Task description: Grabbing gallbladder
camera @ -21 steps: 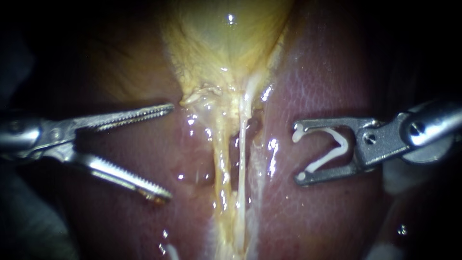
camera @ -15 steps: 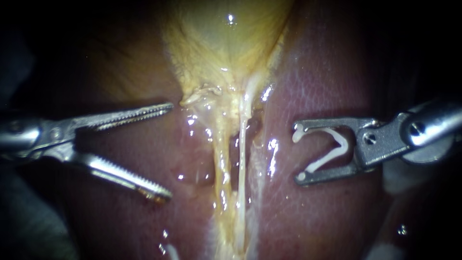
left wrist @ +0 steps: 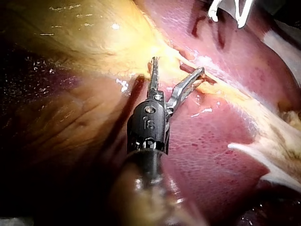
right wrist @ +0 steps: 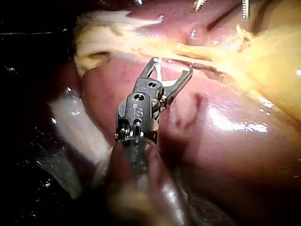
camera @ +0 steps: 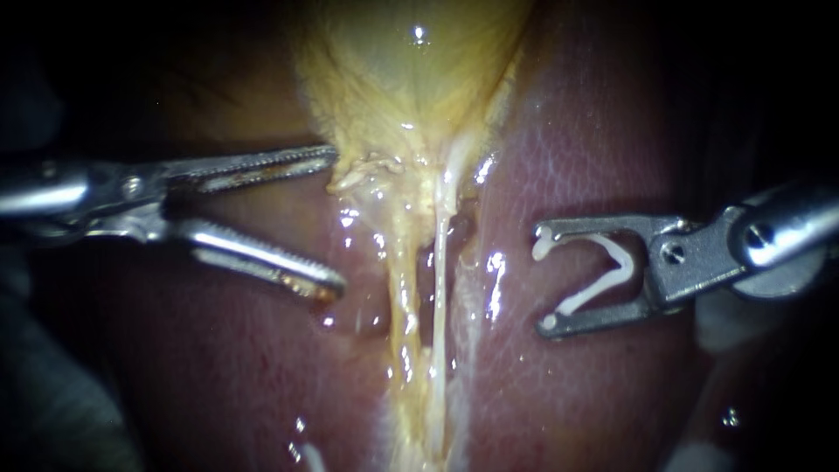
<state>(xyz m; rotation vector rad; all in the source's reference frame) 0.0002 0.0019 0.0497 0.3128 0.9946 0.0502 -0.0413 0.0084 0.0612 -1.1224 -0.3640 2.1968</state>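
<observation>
- The pale yellow, glistening gallbladder (camera: 411, 79) fills the 12 o'clock part of the endoscope view and narrows to a ragged neck near the centre.
- From that neck two thin, yellow-white tubes (camera: 440, 288) run side by side toward 6 o'clock. They cross the wet, reddish-brown liver (camera: 577, 157), which lies on both sides of them.
- The left instrument (camera: 335, 220) — a slender silver shaft ending in two long toothed metal jaws — comes in from 9 o'clock.
- Its jaws are spread wide and grip nothing. The upper tip sits at the edge of the gallbladder's neck, though whether it touches cannot be told. The lower tip hangs over the liver, just beside the nearer tube.
- In the left wrist view the left instrument (left wrist: 178, 66) shows the same gape. One jaw tip lies at the yellow tissue of the gallbladder and the other is close to a tube.
- The right instrument (camera: 544, 278) — grey metal with two hooked jaws — comes in from 3 o'clock and stays over the liver, well apart from the tubes.
- Its jaws stand apart yet carry a white V-shaped clip (camera: 603, 267), with one leg against each jaw.
- In the right wrist view the tubes lie ahead of the right instrument (right wrist: 170, 66), which holds the clip between its jaws.
</observation>
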